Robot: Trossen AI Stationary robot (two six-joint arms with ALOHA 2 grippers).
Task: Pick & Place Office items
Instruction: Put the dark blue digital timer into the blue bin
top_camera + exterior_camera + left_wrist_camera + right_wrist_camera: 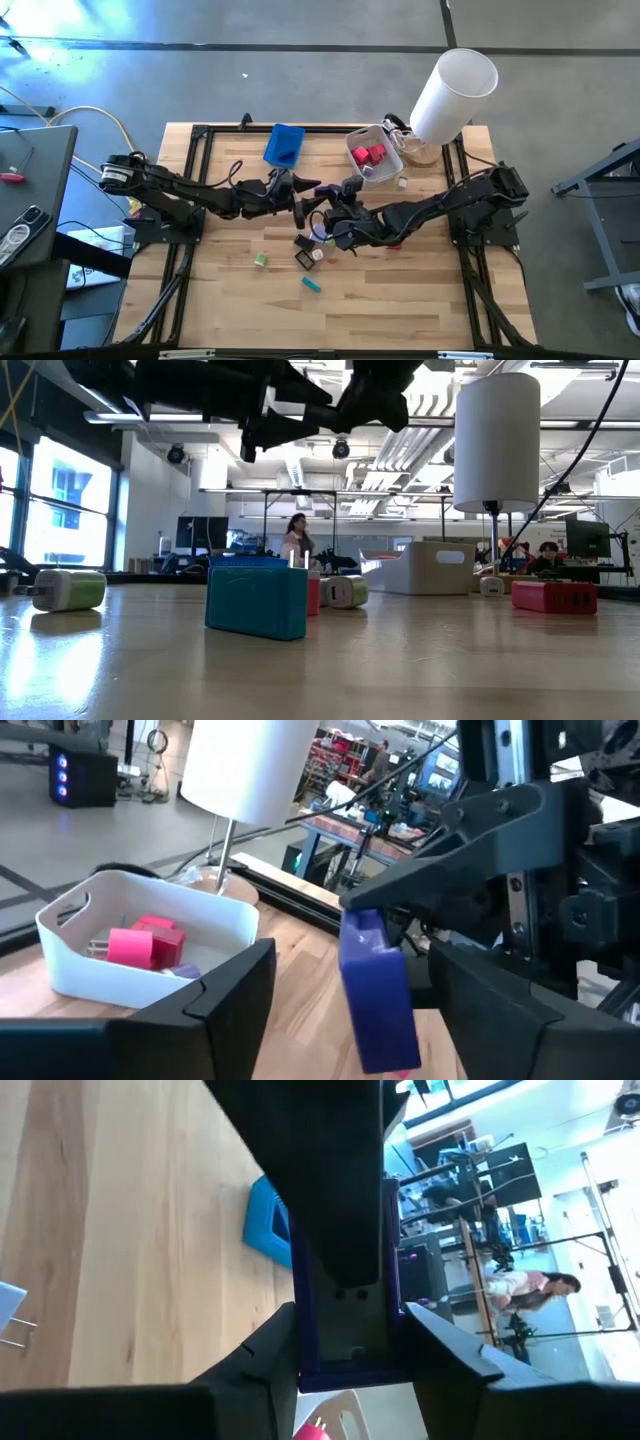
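- Purple rectangular plastic block [378, 990], probably light, rigid and smooth, hangs mid-table between both arms; its flat faces suit gripping best.
- Left gripper [350, 1010] stands open around the block, fingers apart from it.
- Right gripper [345, 1340] is clamped on the block, holding it.

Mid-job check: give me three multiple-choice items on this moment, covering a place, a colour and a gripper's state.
1. The pink pieces lie: A in the white bin; B in the blue tray; C on the floor.
2. The block in the right gripper is: A green; B purple; C white.
3. The left gripper is: A shut on a clip; B out of view; C open.
Key: A, the bin's walls surround them; B, purple shows between its fingers; C, its fingers stand apart beside the block.
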